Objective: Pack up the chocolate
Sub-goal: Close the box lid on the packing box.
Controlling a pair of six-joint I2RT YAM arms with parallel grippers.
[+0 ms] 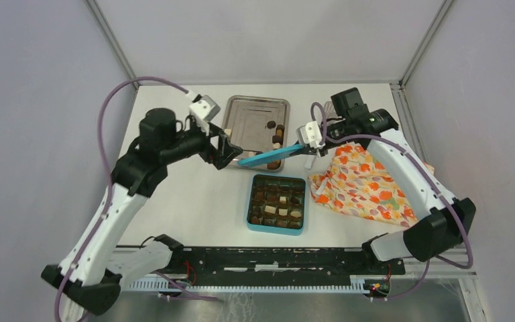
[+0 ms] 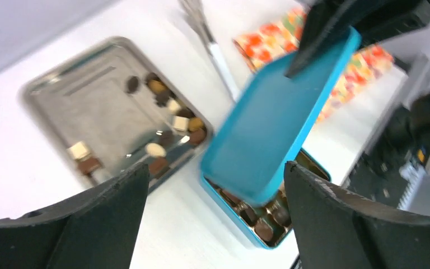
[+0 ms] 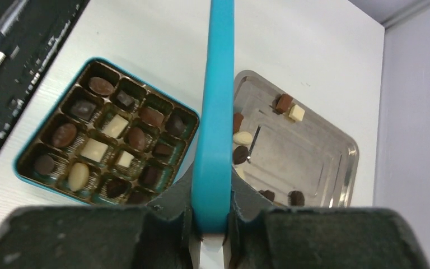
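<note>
The small brown and white chocolate pieces (image 3: 103, 126) sit in the little cups of the teal square box (image 1: 250, 213), and every cup I can see has one in it. A few more pieces lie in the shiny steel tray (image 1: 248, 111) just behind the box. So the filling looks done, and the step now looks like putting the top on. The right hand (image 3: 213, 218) pinches the flat teal lid (image 1: 268, 157) by one edge and holds it up, tilted, over the gap between tray and box. The left hand (image 1: 226, 150) is spread wide at the lid's far end and grips nothing. Next, I think, the lid must be laid flat, lined up with the box's four sides and let down straight. The orange flower cloth (image 1: 359, 184) lies close on the box's right; the white worktop (image 1: 194, 194) on its left has more room.
</note>
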